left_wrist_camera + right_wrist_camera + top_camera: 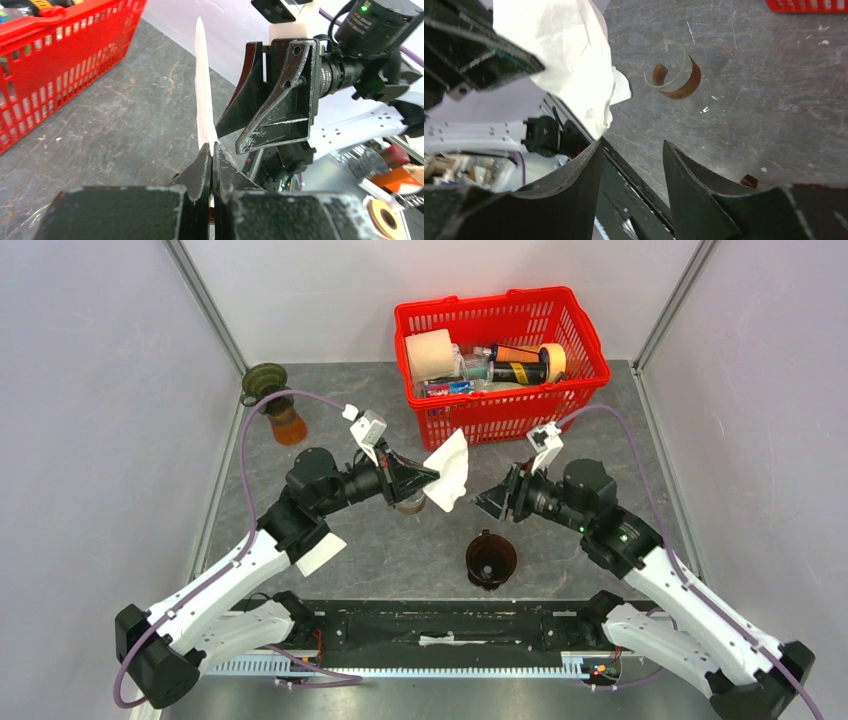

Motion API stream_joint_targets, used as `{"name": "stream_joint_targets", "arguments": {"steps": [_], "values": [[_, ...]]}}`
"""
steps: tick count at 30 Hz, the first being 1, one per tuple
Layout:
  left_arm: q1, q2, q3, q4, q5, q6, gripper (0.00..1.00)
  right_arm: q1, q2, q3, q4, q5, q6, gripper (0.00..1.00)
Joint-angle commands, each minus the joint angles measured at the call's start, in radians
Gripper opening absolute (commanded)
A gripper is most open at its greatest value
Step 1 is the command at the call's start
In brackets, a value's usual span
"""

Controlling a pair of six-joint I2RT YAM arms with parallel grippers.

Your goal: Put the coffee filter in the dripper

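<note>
**Filter pinched in the left gripper, above the table**

The left gripper (432,480) has its jaws pressed together on the lower edge of one white paper filter (450,468). The filter stands off the table; the left wrist view catches it edge-on, as a thin upright strip. The right gripper (487,502) sits between 4 and 5 o'clock of the filter with its fingers spread. It points toward the filter, near it but apart, with nothing between the fingers.

One dark brown dripper (491,558) stands on the table at about 5 o'clock of the filter, well below it in the overhead view and not touching either gripper. One clear glass (408,505) with a brown band in it sits at 7 o'clock of the filter, partly hidden under the left gripper.

At the table's 10 o'clock a green funnel (265,380) rests on an amber jar (288,426). At 1 o'clock is one red basket (500,412), which holds a beige roll (436,352), a yellow tape roll (553,360) and several bottles. Their labels are too small to read, and the overlap keeps the bottles from being counted. No writing is legible anywhere.
</note>
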Motion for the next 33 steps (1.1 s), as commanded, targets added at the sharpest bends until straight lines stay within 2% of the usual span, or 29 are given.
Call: {"name": "stream_joint_targets", "arguments": {"steps": [1, 6, 10, 14, 19, 23, 28, 30, 33], "values": [[-0.001, -0.028, 0.008, 0.029, 0.158, -0.018, 0.02, -0.003, -0.097, -0.036, -0.093, -0.076, -0.205, 0.55], [-0.001, -0.033, 0.017, 0.076, 0.287, -0.012, 0.02, -0.002, -0.112, -0.092, 0.016, -0.195, -0.237, 0.54], [-0.001, -0.046, 0.024, 0.049, 0.295, 0.010, 0.02, -0.003, -0.098, -0.099, 0.114, -0.294, -0.213, 0.52], [-0.002, -0.056, 0.021, 0.046, 0.301, 0.037, 0.02, -0.002, -0.111, -0.106, 0.142, -0.386, -0.219, 0.52], [-0.002, -0.060, 0.019, 0.037, 0.304, 0.059, 0.02, -0.002, -0.118, -0.118, 0.239, -0.417, -0.173, 0.50], [-0.001, -0.060, 0.013, 0.036, 0.300, 0.061, 0.02, -0.002, -0.094, -0.108, 0.248, -0.412, -0.166, 0.47], [-0.001, -0.062, 0.008, 0.031, 0.290, 0.063, 0.02, -0.002, -0.067, -0.087, 0.217, -0.380, -0.169, 0.30], [-0.001, -0.063, 0.007, 0.029, 0.283, 0.065, 0.02, -0.002, -0.057, -0.084, 0.217, -0.401, -0.166, 0.15], [-0.001, -0.063, 0.007, 0.029, 0.278, 0.071, 0.02, -0.002, -0.063, -0.087, 0.188, -0.414, -0.168, 0.01]]}}
